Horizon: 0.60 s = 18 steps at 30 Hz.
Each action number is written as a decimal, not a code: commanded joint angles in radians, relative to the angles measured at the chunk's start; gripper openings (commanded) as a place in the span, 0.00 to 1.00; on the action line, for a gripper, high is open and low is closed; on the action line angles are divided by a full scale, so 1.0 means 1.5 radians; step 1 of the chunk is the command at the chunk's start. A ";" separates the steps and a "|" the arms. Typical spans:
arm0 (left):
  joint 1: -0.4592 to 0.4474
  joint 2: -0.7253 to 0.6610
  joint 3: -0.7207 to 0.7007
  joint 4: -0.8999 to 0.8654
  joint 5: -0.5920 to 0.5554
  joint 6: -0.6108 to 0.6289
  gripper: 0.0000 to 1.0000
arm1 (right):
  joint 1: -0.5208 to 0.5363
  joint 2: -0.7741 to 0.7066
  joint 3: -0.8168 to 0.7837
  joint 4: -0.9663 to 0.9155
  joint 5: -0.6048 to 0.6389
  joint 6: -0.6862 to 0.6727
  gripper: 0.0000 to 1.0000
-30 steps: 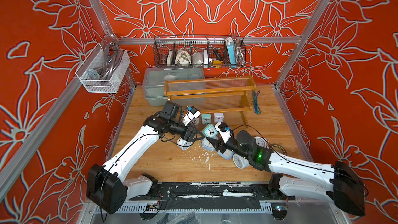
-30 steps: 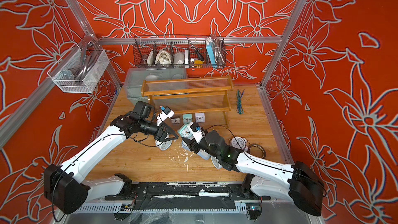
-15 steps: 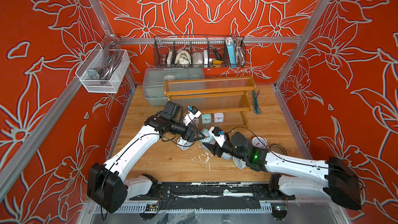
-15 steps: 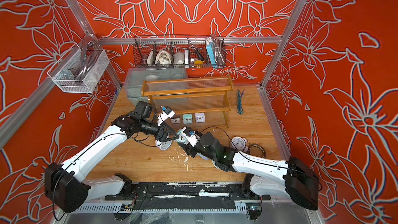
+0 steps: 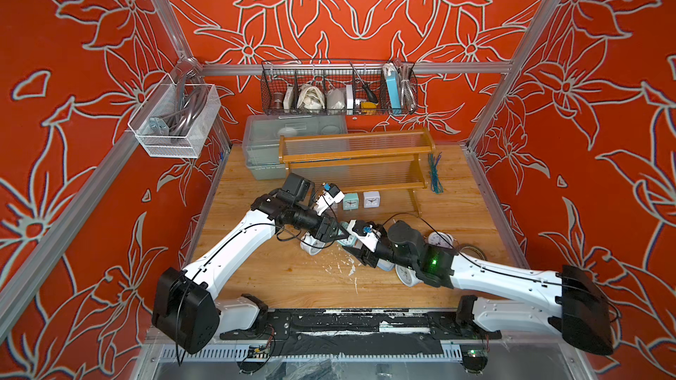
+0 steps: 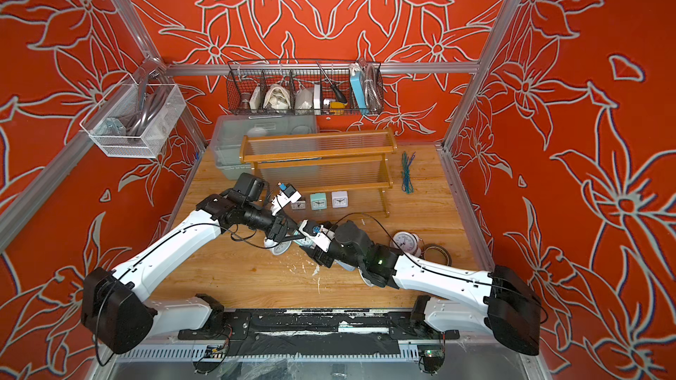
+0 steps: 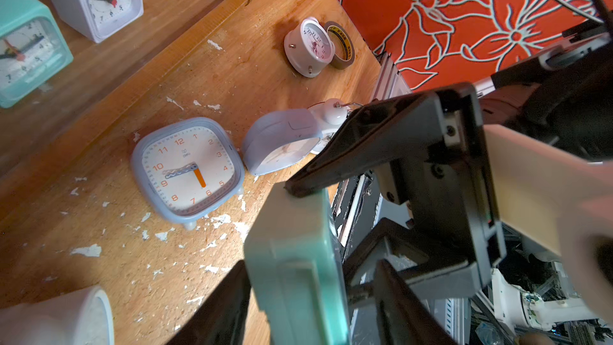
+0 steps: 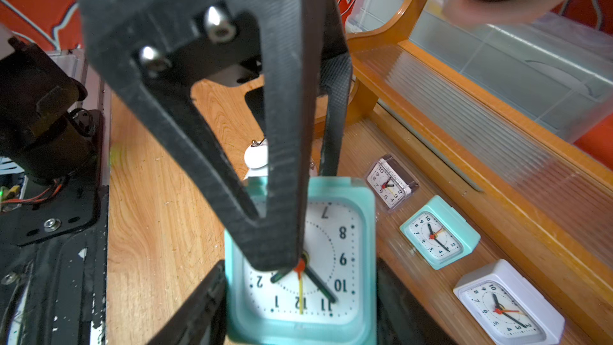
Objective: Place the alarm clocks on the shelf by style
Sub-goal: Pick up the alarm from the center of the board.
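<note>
My right gripper [image 8: 300,267] is shut on a small teal alarm clock [image 8: 341,260], gripping its two sides above the table in front of the shelf [image 5: 355,153]. My left gripper [image 7: 311,262] straddles the same clock [image 7: 295,260] front and back; one finger touches it and a gap shows at the other. In both top views the grippers meet mid-table [image 5: 345,239] [image 6: 301,244]. The shelf's bottom tier holds a dark [image 8: 391,184], a teal [image 8: 438,233] and a white [image 8: 507,303] tiny clock. Two pale-blue clocks [image 7: 189,167] [image 7: 282,141] and white twin-bell clocks [image 5: 440,241] [image 5: 311,246] lie on the table.
A tape roll [image 5: 472,250] lies beside the right twin-bell clock. A clear bin [image 5: 263,140] stands behind the shelf. A black wire basket [image 5: 338,89] hangs on the back wall and a white mesh basket [image 5: 175,118] on the left wall. Green ties [image 5: 435,173] lie right of the shelf.
My right gripper has carried the teal clock leftward up to my left gripper. The left jaws have narrowed around the clock.
</note>
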 commanded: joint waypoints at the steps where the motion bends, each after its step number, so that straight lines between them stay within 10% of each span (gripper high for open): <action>1: -0.004 -0.001 0.017 -0.013 0.009 0.007 0.55 | 0.003 0.005 0.028 -0.022 -0.022 -0.028 0.56; 18: -0.009 -0.003 0.010 -0.016 0.009 0.021 0.19 | 0.003 0.000 0.044 -0.057 -0.013 -0.031 0.66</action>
